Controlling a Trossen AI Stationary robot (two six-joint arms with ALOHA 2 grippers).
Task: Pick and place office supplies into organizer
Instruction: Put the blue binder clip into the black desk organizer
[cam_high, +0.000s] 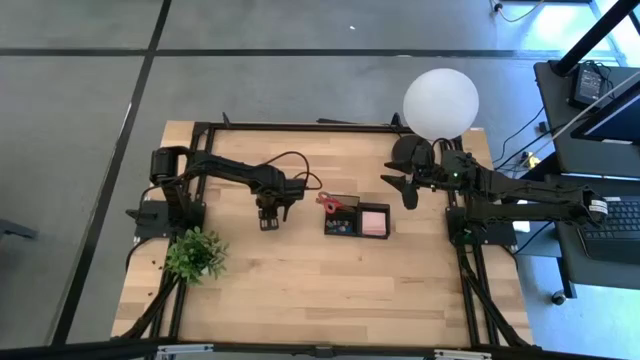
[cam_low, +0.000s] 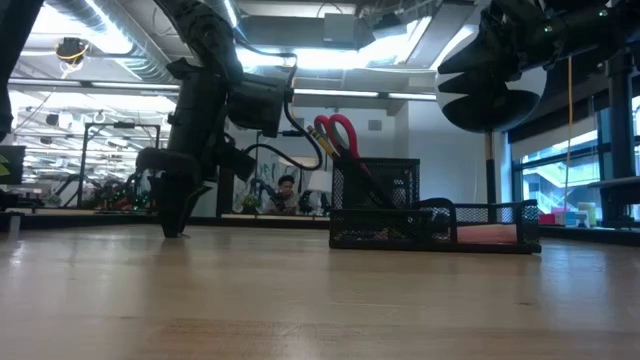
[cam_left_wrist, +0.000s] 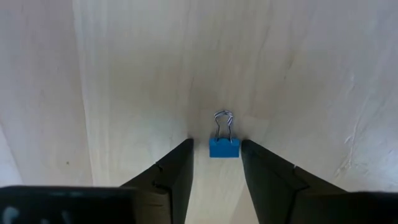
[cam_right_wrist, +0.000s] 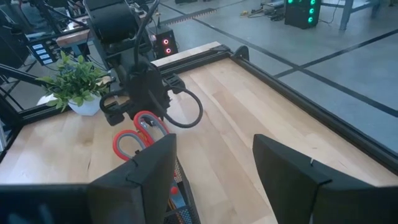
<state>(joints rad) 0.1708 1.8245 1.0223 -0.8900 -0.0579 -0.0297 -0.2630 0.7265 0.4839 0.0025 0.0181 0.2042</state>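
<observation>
- one black mesh organizer (cam_low: 430, 222) is being seen mid-table; one pair of red-handled scissors (cam_low: 338, 135) is standing upright in its tall compartment, and a pink sticky-note pad (cam_high: 374, 221) is lying in the low tray.
- the left gripper (cam_left_wrist: 216, 163) is being held straight down at the tabletop, jaws parted around one blue binder clip (cam_left_wrist: 224, 145), which perhaps is not yet being touched.
- the right gripper (cam_right_wrist: 214, 165) is being held raised beside the organizer, jaws open and empty.

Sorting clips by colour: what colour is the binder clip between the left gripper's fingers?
Blue binder clip, silver wire handles; left wrist view shows it best.
</observation>
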